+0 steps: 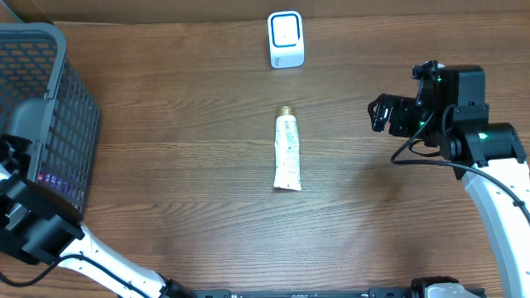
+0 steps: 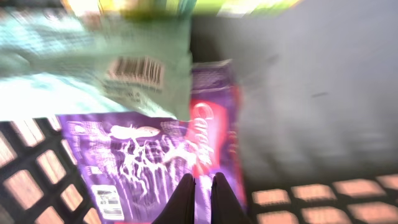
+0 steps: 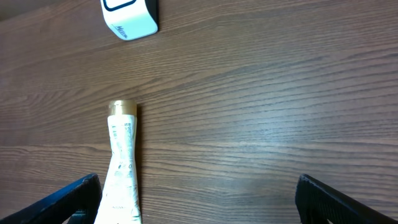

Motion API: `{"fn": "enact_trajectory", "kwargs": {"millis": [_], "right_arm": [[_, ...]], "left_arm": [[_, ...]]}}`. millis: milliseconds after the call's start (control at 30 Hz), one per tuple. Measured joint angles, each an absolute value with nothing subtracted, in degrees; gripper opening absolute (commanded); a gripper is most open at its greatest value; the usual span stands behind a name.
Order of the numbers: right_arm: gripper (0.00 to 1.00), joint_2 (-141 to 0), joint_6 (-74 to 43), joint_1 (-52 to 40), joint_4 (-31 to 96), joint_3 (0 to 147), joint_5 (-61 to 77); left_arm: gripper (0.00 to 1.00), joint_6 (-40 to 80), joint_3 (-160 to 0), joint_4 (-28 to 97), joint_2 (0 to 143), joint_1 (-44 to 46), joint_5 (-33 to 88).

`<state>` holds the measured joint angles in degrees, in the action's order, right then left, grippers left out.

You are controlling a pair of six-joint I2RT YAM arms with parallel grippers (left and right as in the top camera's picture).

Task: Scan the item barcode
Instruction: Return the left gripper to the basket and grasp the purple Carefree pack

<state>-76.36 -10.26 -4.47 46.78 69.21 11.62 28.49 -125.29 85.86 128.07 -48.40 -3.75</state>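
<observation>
Wood tabletop [image 1: 207, 215] overhead; packet barcode [image 2: 138, 71] wrist-only.

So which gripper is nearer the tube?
Right. The right gripper hangs open off to the tube's side; the left gripper is shut inside the basket, farther away.

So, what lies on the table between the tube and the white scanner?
Nothing: only bare wooden table separates the tube and the white scanner. The overhead view shows it, and the right wrist view too.
</observation>
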Motion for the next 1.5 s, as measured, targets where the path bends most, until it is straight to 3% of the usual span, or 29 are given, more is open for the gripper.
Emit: {"fn": "enact_trajectory", "kwargs": {"millis": [200,233,267,300,367,433,633,933,1233,1367,1400,1433,1467,1500], "right_arm": [[1.0,-76.36,-10.26,-4.49,46.78,69.21,11.62],[1.0,-76.36,-10.28,-4.49,46.81,69.21,11.6],[1.0,-76.36,-10.26,-4.47,46.83,69.21,11.62],[1.0,-76.36,-10.26,-4.49,46.81,69.21,11.64],[1.0,-76.36,-10.24,-4.49,46.78,69.21,11.6],[1.0,-76.36,-10.26,-4.47,46.81,69.21,11.62],[1.0,-76.36,-10.28,-4.47,46.81,69.21,11.6],[1.0,-76.36,-10.26,-4.49,46.78,69.21,11.62],[1.0,-76.36,-10.26,-4.47,46.78,69.21,11.62],[1.0,-76.36,-10.26,-4.49,46.81,69.21,11.62],[1.0,-76.36,-10.26,-4.49,46.76,69.21,11.6],[1.0,-76.36,-10.26,-4.49,46.81,69.21,11.6],[1.0,-76.36,-10.28,-4.47,46.81,69.21,11.62],[1.0,-76.36,-10.26,-4.47,46.83,69.21,11.6]], "left_arm": [[0.05,28.08,-138.32,88.77,124.2,-48.4,-2.31],[0.21,28.05,-139.31,88.77,122.93,-48.4,-2.26],[0.49,27.64,-140.0,88.79,121.51,-48.4,-2.24],[0.67,27.83,-140.51,88.95,120.07,-48.4,-2.22],[0.86,27.42,-141.36,89.93,117.84,-48.4,-2.26],[0.89,27.42,-141.43,91.44,116.66,-48.4,-2.39],[0.87,27.44,-133.71,91.68,118.37,-48.38,-2.42],[0.88,28.36,-112.27,81.65,120.66,-48.38,-2.63],[0.92,28.69,-100.68,71.68,120.66,-48.38,-3.62],[0.89,28.82,-96.66,67.07,119.57,-48.23,-5.34],[0.82,28.86,-95.68,65.93,119.13,-48.16,-5.74],[0.64,29.15,-94.5,64.77,118.61,-48.05,-6.37],[0.31,29.3,-93.58,64.05,118.21,-47.97,-7.01],[0.1,29.21,-92.82,63.48,117.84,-47.99,-7.7]]}}
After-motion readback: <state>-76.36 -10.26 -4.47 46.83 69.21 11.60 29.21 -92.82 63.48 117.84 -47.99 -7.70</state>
